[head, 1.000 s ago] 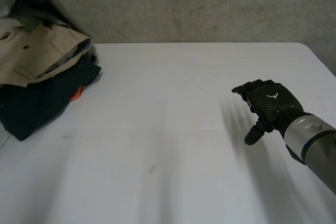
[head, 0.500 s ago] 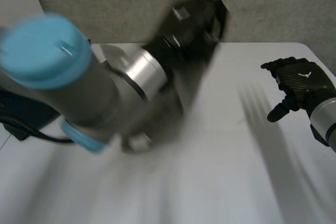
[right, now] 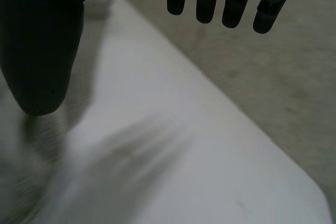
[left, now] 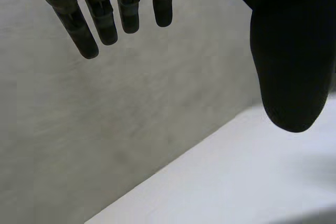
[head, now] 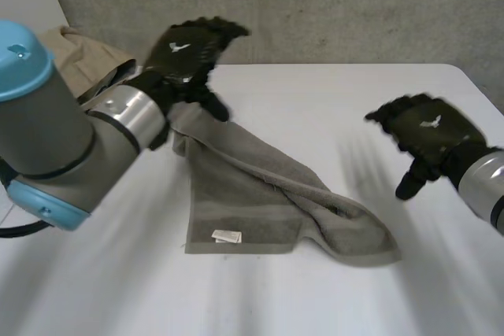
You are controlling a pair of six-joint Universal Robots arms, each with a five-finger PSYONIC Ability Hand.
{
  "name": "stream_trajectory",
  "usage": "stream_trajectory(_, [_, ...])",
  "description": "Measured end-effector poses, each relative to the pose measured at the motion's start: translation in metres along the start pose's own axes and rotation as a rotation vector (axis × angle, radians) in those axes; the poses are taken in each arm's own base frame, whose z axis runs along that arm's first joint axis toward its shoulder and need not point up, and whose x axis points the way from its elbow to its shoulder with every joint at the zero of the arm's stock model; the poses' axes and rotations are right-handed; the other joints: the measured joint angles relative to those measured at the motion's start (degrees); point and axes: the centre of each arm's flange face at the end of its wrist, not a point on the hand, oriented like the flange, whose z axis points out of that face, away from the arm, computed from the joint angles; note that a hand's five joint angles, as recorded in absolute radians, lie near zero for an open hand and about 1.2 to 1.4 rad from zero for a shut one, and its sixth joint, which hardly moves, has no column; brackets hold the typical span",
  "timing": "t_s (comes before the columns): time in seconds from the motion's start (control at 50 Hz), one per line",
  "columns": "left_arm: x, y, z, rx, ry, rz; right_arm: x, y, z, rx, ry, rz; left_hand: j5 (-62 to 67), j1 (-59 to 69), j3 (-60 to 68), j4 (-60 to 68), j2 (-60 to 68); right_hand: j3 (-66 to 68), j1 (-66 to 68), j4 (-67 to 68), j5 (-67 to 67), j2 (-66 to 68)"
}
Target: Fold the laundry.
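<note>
Lying rumpled on the table [head: 331,100], the grey towel [head: 260,186] seems set out for flattening first, with the left hand [head: 185,57] hovering slack-fingered and empty at its eleven o'clock end and the right hand [head: 429,131] at three, equally unclenched.

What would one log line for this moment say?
grey towel: rumpled on table, unfolded | left hand: open, raised by its far end | right hand: open, apart from it | fold: not yet begun

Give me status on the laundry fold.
Done: one towel lies out on the table, rumpled, no fold made. In hand: nothing; the left hand, open, hovers over its far end, the right hand, open, beside it. Left: flatten and fold it, then the beige garment.
</note>
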Motion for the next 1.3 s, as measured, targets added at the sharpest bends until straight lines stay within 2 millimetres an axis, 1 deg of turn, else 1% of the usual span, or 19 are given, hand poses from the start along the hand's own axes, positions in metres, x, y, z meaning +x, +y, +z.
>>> stream_trajectory(0.04, [-0.015, 0.011, 0.002, -0.03, -0.042, 0.072, -0.011, 0.003, -0.004, -0.033, -0.049, -0.034, 0.0, 0.0, 0.0, 0.0, 0.0, 0.0, 0.0, 0.0, 0.0, 0.0])
stream_trajectory(0.08, [-0.018, 0.013, 0.003, -0.036, -0.049, 0.086, -0.013, 0.003, -0.004, -0.037, -0.054, -0.037, 0.0, 0.0, 0.0, 0.0, 0.0, 0.0, 0.0, 0.0, 0.0, 0.0])
stream_trajectory(0.12, [-0.041, 0.047, 0.015, -0.113, -0.076, 0.216, -0.031, 0.012, -0.001, -0.084, -0.088, -0.019, 0.1, 0.09, 0.05, 0.22, 0.12, 0.0, 0.0, 0.0, 0.0, 0.0])
stream_trajectory(0.16, [-0.049, 0.067, 0.023, -0.146, -0.061, 0.258, -0.039, 0.016, 0.003, -0.094, -0.082, 0.023, 1.05, 1.04, 0.05, 0.29, 0.27, 0.0, 0.0, 0.0, 0.0, 0.0])
stream_trajectory(0.22, [-0.051, 0.073, 0.026, -0.155, -0.053, 0.27, -0.042, 0.017, 0.005, -0.097, -0.077, 0.045, 1.14, 1.26, 0.05, 0.29, 0.33, 0.0, 0.0, 0.0, 0.0, 0.0])
stream_trajectory(0.24, [-0.056, 0.101, 0.039, -0.179, 0.006, 0.298, -0.053, 0.024, 0.013, -0.103, -0.056, 0.151, 1.56, 1.55, 0.05, 0.3, 0.69, 0.0, 0.0, 0.0, 0.0, 0.0])
stream_trajectory(0.34, [-0.056, 0.125, 0.053, -0.177, 0.077, 0.297, -0.064, 0.038, 0.027, -0.137, -0.047, 0.293, 1.56, 1.55, 0.05, 0.65, 0.83, 0.0, 0.0, 0.0, 0.0, 0.0])
stream_trajectory(0.46, [-0.051, 0.132, 0.058, -0.168, 0.106, 0.283, -0.071, 0.057, 0.044, -0.195, -0.053, 0.392, 1.76, 1.55, 0.05, 1.68, 1.12, 3.04, 1.73, 2.8, 3.13, 3.12])
stream_trajectory(0.6, [-0.045, 0.124, 0.049, -0.176, 0.108, 0.272, -0.073, 0.066, 0.064, -0.207, -0.054, 0.416, 2.69, 1.55, 1.53, 1.99, 1.9, 11.86, 10.64, 11.72, 11.82, 11.51])
stream_trajectory(0.66, [-0.042, 0.117, 0.04, -0.181, 0.106, 0.269, -0.072, 0.067, 0.072, -0.198, -0.054, 0.416, 2.69, 1.55, 1.81, 1.99, 1.94, 36.96, 37.55, 36.93, 36.61, 38.9])
stream_trajectory(0.72, [-0.039, 0.11, 0.032, -0.185, 0.106, 0.267, -0.072, 0.064, 0.076, -0.184, -0.056, 0.412, 2.68, 1.55, 1.8, 1.99, 1.95, 53.19, 49.92, 53.27, 52.16, 54.06])
stream_trajectory(0.86, [-0.038, 0.101, 0.022, -0.193, 0.085, 0.254, -0.067, 0.048, 0.076, -0.134, -0.059, 0.379, 2.67, 1.55, 1.8, 1.99, 1.94, 55.73, 49.92, 56.28, 53.6, 55.27])
stream_trajectory(0.92, [-0.041, 0.1, 0.021, -0.195, 0.068, 0.234, -0.061, 0.028, 0.067, -0.079, -0.059, 0.328, 2.65, 1.55, 1.8, 1.98, 1.94, 55.73, 49.92, 56.29, 53.6, 55.27])
stream_trajectory(1.06, [-0.049, 0.105, 0.024, -0.205, 0.035, 0.157, -0.048, -0.043, 0.012, 0.117, -0.095, 0.102, 1.36, 1.34, 1.31, 1.52, 1.52, 55.84, 49.92, 56.38, 53.6, 55.27])
stream_trajectory(1.18, [-0.046, 0.125, 0.032, -0.23, 0.048, 0.114, -0.06, -0.085, -0.04, 0.284, -0.173, -0.009, 0.77, 1.34, 0.87, 1.06, 1.08, 55.93, 49.92, 56.39, 53.89, 55.28])
stream_trajectory(1.22, [-0.043, 0.129, 0.034, -0.232, 0.055, 0.107, -0.063, -0.091, -0.049, 0.312, -0.191, -0.02, 0.77, 1.34, 0.87, 1.06, 1.08, 55.93, 49.92, 56.39, 54.07, 55.28])
stream_trajectory(1.26, [-0.035, 0.135, 0.039, -0.227, 0.07, 0.095, -0.069, -0.099, -0.065, 0.35, -0.219, -0.033, 3.95, 5.1, 3.35, 3.72, 4.34, 55.93, 49.92, 56.39, 54.07, 55.28])
stream_trajectory(1.28, [-0.033, 0.136, 0.041, -0.222, 0.073, 0.092, -0.07, -0.101, -0.069, 0.357, -0.224, -0.034, 12.37, 14.67, 11.67, 12.11, 13.01, 55.93, 49.92, 56.4, 54.07, 55.28])
stream_trajectory(1.3, [-0.03, 0.138, 0.043, -0.217, 0.075, 0.088, -0.071, -0.102, -0.073, 0.364, -0.23, -0.036, 25.23, 30.0, 25.89, 25.29, 26.23, 55.93, 49.92, 56.4, 54.07, 55.28])
